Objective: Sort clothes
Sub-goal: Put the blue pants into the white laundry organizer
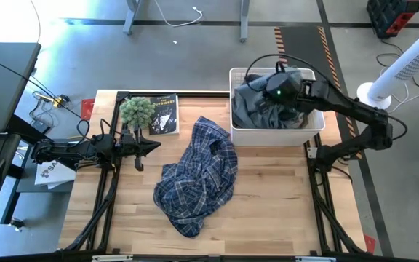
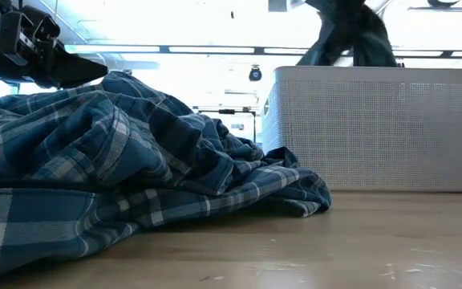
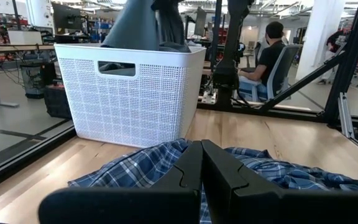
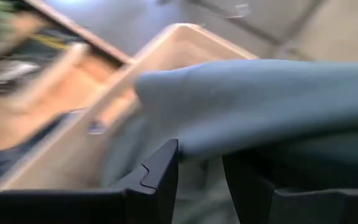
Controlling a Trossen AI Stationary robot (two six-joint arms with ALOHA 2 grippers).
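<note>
The navy-and-white plaid shirt (image 1: pixel 198 173) lies crumpled on the table's middle; it also shows in the low view (image 2: pixel 119 168) and the left wrist view (image 3: pixel 160 165). The grey-blue garment (image 1: pixel 257 102) fills the white basket (image 1: pixel 276 135) at the far right, and part of it rises above the rim (image 2: pixel 351 36). My right gripper (image 1: pixel 278 93) is over the basket, shut on that garment (image 4: pixel 260 106). My left gripper (image 1: pixel 150 145) is shut and empty, left of the plaid shirt, clear of the table (image 3: pixel 201 177). The white and tan garments do not show. My right gripper holds a bunched part of the grey-blue garment (image 4: pixel 197 140) between its two fingers (image 4: pixel 166 171), coming from above the basket. The cloth is drawn up above the basket's rim, and the rest hangs down into the basket. One layer or several, I cannot tell.
A green fuzzy plant (image 1: pixel 137 110) and a dark book (image 1: pixel 164 115) stand at the table's far left. Bare wood lies near and right of the plaid shirt (image 1: pixel 282 196). A person sits on a chair beyond the table (image 3: pixel 269 59).
</note>
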